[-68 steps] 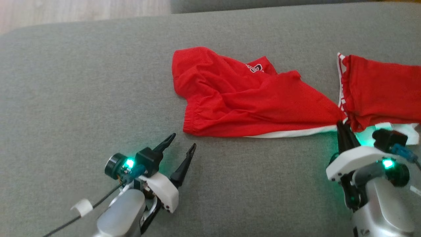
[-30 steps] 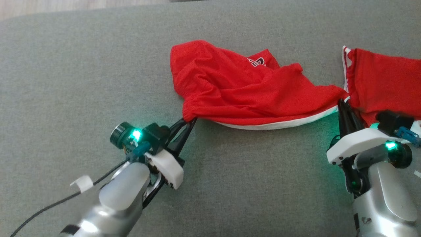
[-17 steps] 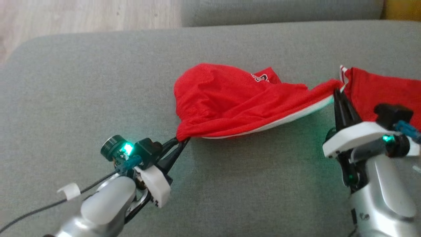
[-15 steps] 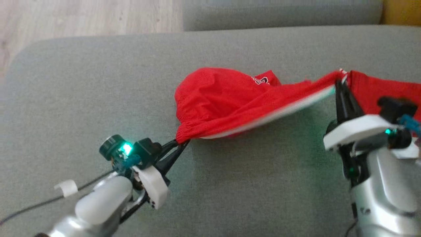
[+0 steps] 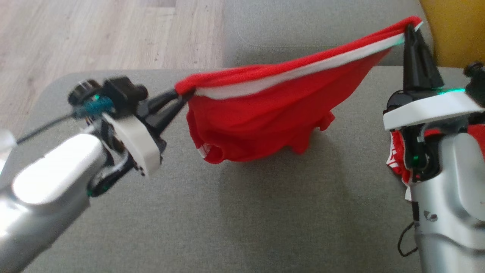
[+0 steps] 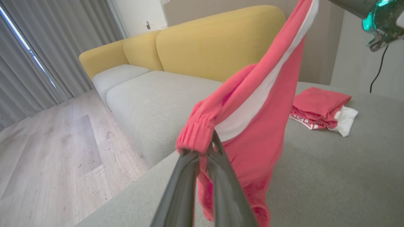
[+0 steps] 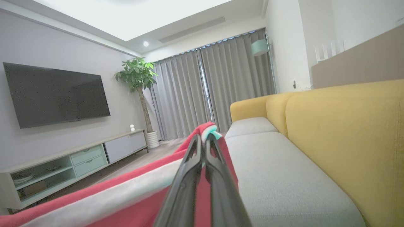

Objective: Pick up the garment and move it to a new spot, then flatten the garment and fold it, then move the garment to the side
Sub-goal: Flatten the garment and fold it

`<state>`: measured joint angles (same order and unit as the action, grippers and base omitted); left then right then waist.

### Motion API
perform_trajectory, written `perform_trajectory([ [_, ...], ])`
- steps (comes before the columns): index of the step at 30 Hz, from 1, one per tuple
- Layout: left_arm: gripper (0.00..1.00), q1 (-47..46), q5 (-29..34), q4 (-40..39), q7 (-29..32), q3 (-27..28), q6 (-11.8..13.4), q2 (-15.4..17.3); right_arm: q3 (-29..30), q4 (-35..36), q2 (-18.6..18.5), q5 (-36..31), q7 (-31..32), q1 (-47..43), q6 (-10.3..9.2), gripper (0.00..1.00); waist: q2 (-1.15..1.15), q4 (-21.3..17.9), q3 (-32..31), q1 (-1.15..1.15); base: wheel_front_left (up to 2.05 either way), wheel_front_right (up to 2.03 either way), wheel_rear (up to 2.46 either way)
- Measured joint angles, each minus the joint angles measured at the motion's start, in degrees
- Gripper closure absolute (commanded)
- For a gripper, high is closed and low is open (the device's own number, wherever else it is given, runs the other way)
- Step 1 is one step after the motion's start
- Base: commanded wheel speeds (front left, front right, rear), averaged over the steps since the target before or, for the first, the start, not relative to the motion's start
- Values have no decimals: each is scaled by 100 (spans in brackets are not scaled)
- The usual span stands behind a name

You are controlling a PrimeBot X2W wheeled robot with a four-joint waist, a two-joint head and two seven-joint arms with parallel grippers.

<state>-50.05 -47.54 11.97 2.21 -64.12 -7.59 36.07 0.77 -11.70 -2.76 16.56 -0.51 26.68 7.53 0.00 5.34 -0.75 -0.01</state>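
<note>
My left gripper (image 5: 181, 95) is pressed together on the gathered elastic end of the red garment (image 5: 265, 117), pinching it above the far left corner of the grey seat cushion (image 5: 242, 212). My right gripper (image 5: 410, 29) is also closed on the cloth, fingers pointing up, and nips the opposite end higher up, past the cushion's far edge toward its right side. The garment hangs between my 2 grippers as a sagging sling. Its top hem is stretched into a slanting line that rises from left to right, with 1 white stripe (image 5: 288, 72) running just under the red edge. The loose cloth droops in folds over the far half of the cushion and casts a shadow on it. I cannot tell whether the lowest fold touches the cushion. A second red garment (image 6: 318, 105), folded with white trim showing, lies flat at the cushion's right edge, partly hidden behind my right arm in the head view. Pale wooden floor (image 5: 94, 34) lies beyond the far left corner.
</note>
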Motion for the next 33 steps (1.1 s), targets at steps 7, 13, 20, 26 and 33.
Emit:
perform_trajectory([
  [7,100,-140,-450,-656,359,269,120,316,9,755,0,7,58,-171,0,100,0,-13,-165,1,0,0,0],
  [13,100,75,-728,-1593,510,336,565,699,130,1489,1,63,338,-839,0,100,0,-69,-200,1,0,0,0],
  [20,100,381,-1094,-2417,760,500,946,971,232,2053,2,26,772,-1034,0,100,0,-126,-46,1,0,0,0],
  [26,100,-161,-1154,-1808,988,670,789,872,223,1435,-1,245,911,16,0,100,0,-201,440,2,0,0,0],
  [33,100,-1792,-851,-52,780,1069,242,281,-46,-297,-19,224,307,2613,0,100,0,-331,1433,4,0,0,0],
])
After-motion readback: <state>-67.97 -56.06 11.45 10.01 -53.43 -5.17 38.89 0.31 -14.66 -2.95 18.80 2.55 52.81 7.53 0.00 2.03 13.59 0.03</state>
